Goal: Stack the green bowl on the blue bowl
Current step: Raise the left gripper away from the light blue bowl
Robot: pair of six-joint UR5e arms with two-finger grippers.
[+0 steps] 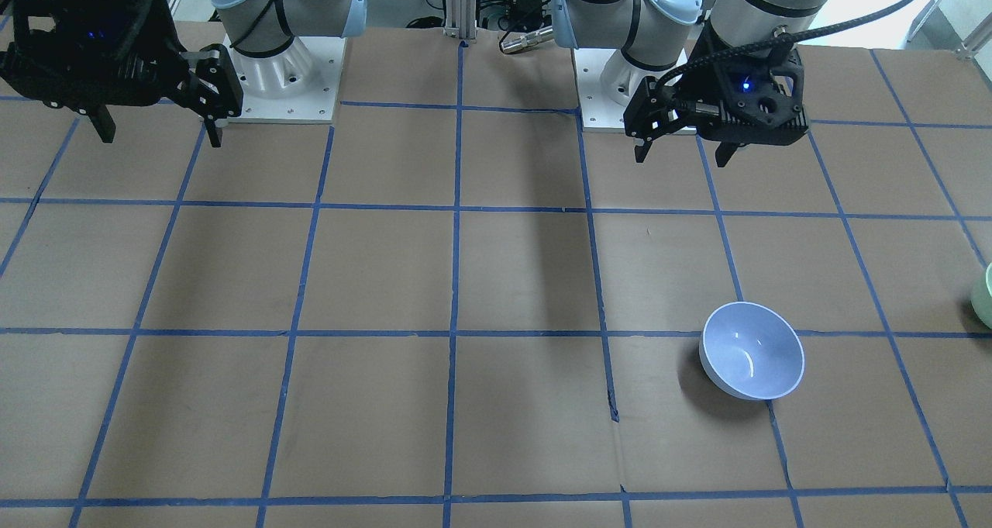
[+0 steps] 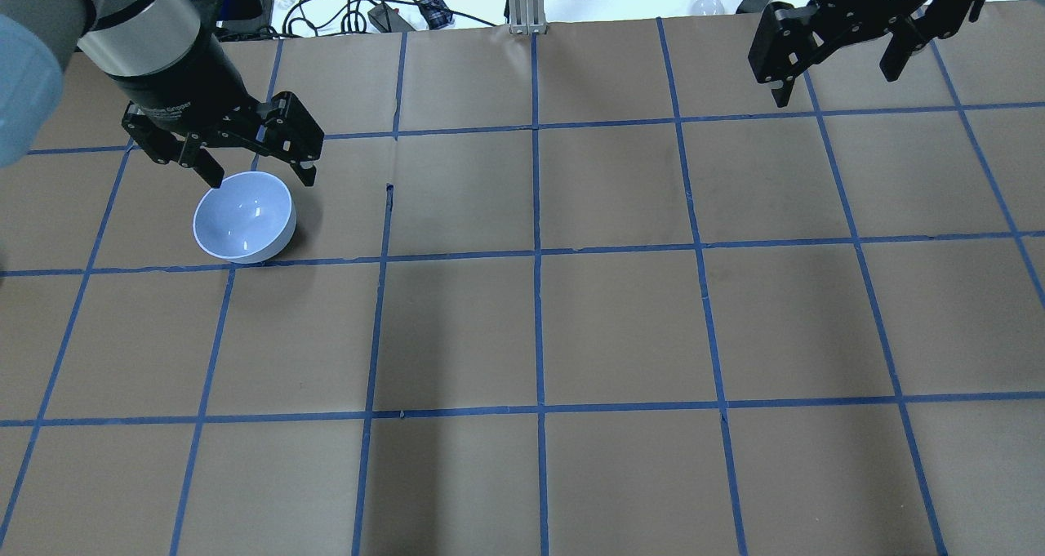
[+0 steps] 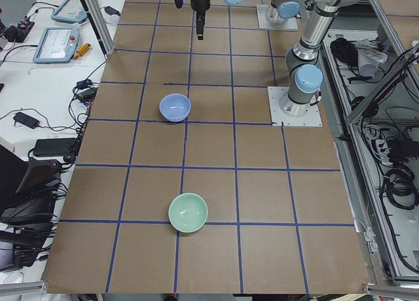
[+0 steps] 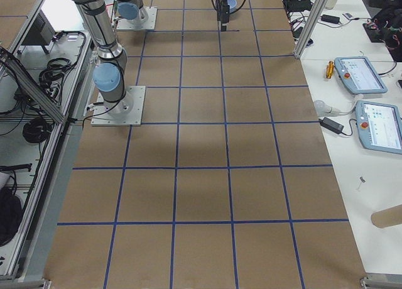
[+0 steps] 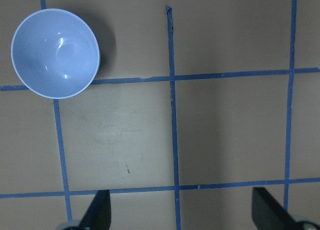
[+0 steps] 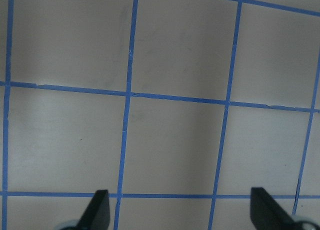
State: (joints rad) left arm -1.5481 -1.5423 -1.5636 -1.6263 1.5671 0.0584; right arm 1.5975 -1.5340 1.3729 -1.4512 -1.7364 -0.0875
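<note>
The blue bowl (image 2: pixel 243 217) stands upright and empty on the table's left half; it also shows in the left wrist view (image 5: pixel 55 52) and the front view (image 1: pixel 752 350). The green bowl (image 3: pixel 188 212) stands upright further out toward the robot's left end of the table, apart from the blue bowl. Only its edge shows in the front view (image 1: pixel 984 295), and it is outside the overhead view. My left gripper (image 2: pixel 261 179) is open and empty, held high above the table on the robot's side of the blue bowl. My right gripper (image 2: pixel 834 86) is open and empty, high over the table's right side.
Brown paper with a blue tape grid (image 2: pixel 537 254) covers the table. The two arm bases (image 1: pixel 283 86) stand at the robot's edge. Cables and a metal post (image 2: pixel 522 1) lie beyond the far edge. Operator tables with tablets (image 4: pixel 361 75) stand alongside.
</note>
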